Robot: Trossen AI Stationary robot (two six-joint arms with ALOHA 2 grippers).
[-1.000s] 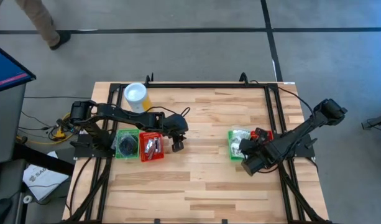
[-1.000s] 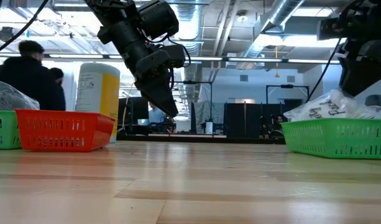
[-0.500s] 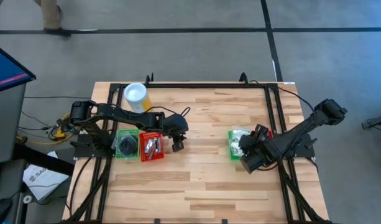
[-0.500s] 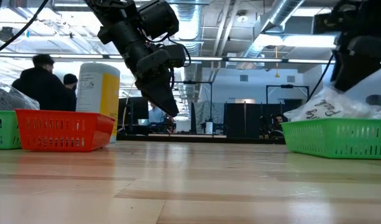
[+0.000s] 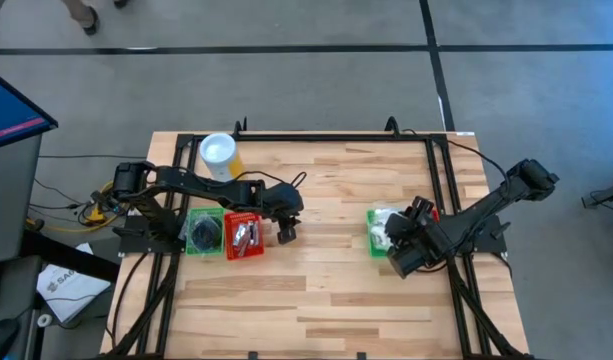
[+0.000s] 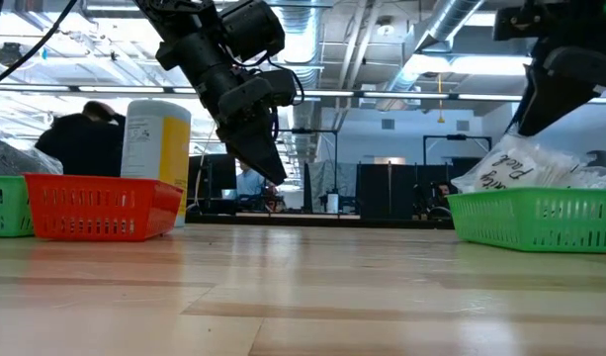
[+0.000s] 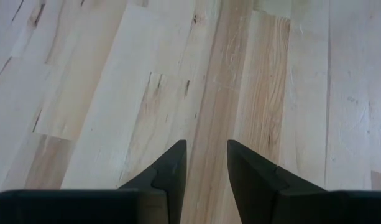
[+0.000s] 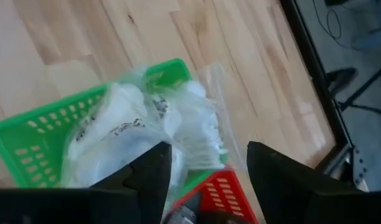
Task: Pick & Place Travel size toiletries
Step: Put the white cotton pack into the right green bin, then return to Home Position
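Our right gripper [image 5: 394, 238] hangs above the green tray [image 8: 28, 134] on the right side of the table [image 5: 326, 290], its two fingers [image 8: 154, 171] spread well apart with nothing between them. Directly beneath those fingers we see the white sachets [image 8: 125, 124] with dark print, heaped in clear wrapping inside that green tray and rising over its rim. In the low view the same sachets [image 6: 525, 168] stand above the tray wall [image 6: 540, 218], with the gripper's dark fingers just over them and not touching. A red tray [image 8: 221, 193] sits just beside the green tray, on the side nearer the table's right edge.

Our left gripper [image 5: 284, 232] hovers over bare wood, well apart from the green tray, toward the table's left half. Its fingers [image 7: 171, 171] stand a little apart with only floorboard-like planks showing in the gap, so it holds nothing.

Just beside the left gripper lies a second red tray [image 5: 243, 234] with small silvery tubes [image 5: 246, 233] in it, and touching that a second green tray [image 5: 204, 232] holding black round discs [image 5: 203, 236]. Behind those two trays stands the yellow cylinder [image 5: 219, 155] with its white top.

Beyond the table in the low view, a person [image 6: 85, 143] in dark clothes is bent over.
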